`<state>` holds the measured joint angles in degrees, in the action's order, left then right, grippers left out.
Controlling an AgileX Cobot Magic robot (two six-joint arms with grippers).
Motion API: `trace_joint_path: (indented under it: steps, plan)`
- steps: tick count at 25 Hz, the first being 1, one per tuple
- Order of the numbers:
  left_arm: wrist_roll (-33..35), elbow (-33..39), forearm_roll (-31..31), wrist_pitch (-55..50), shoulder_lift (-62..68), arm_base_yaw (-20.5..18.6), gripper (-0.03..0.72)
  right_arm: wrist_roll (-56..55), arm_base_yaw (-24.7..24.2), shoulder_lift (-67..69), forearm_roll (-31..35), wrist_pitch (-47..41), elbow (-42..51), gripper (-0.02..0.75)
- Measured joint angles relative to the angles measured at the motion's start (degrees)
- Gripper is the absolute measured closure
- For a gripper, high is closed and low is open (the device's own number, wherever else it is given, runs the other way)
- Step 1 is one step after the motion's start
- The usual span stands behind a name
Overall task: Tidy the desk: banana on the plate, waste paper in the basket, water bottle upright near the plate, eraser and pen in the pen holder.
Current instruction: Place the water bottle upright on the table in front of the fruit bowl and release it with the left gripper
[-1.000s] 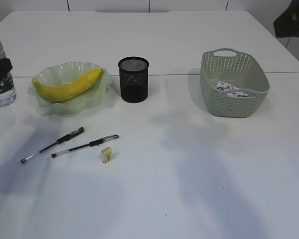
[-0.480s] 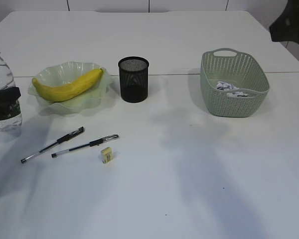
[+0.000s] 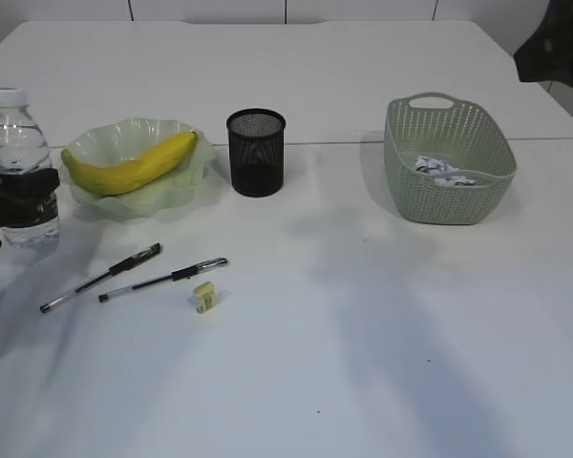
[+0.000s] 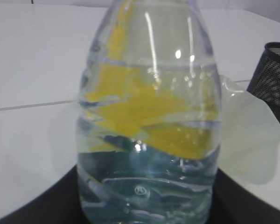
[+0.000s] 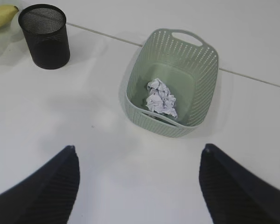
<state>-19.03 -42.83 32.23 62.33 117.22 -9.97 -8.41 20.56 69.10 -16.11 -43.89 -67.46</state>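
Two pens (image 3: pixel 134 277) beside eraser (image 3: pixel 204 297); left jaws around upright water bottle (image 3: pixel 19 167); right jaws wide.

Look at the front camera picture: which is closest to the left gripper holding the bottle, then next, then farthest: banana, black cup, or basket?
From the left gripper:
1. Banana, just right, on the plate.
2. Black cup, mid-table.
3. Basket, far right.

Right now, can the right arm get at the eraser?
Probably yes. The right gripper is open and empty, above bare desk near the basket. The eraser lies in the open, apart from both pens; nothing stands between, though it sits left of centre.
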Motion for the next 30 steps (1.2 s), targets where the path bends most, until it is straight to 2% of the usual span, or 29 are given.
trace_joint_path:
  steps: [9,22,30]
  plan:
    - [0.2,-0.7,2.8,0.1,2.9,1.7,0.314,0.0,0.0,0.0,-1.7,0.0,0.0,0.145]
    - [1.6,-2.2,2.5,3.2,6.2,1.8,0.314,0.0,0.0,0.0,-1.9,0.0,0.0,0.146]
    - [1.6,-2.2,2.8,3.3,6.3,1.8,0.283,0.0,0.0,0.0,-1.9,0.0,0.0,0.146]
